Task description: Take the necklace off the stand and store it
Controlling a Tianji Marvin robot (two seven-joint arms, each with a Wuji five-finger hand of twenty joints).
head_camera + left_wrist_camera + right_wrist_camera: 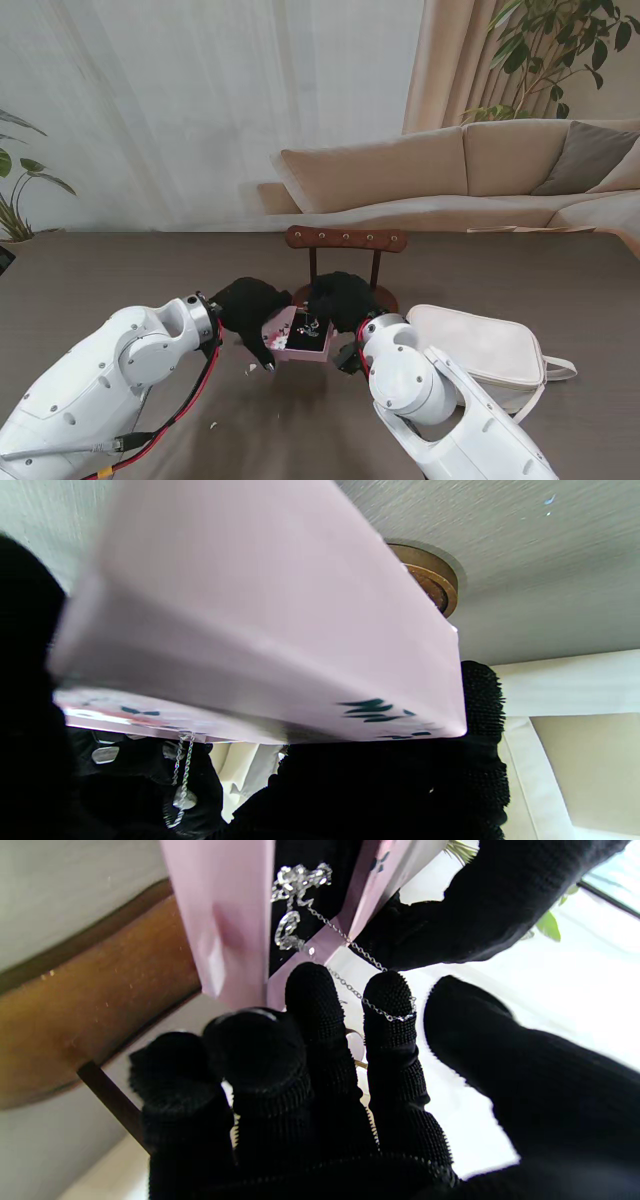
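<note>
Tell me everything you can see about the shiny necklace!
The thin silver chain necklace looks like fine metal links with sparkly pendant pieces. Most of it lies bunched on the dark lining inside the open pink cardboard box. One strand trails out over the box's edge and drapes across a finger of the black-gloved right hand.

pink box (297, 340) at desk (100, 290) centre, necklace (309, 325) inside | left robot hand (250, 308) at 9 o'clock of it, right robot hand (342, 298) at 2 o'clock | white bag (485, 350) at 3 o'clock
</note>
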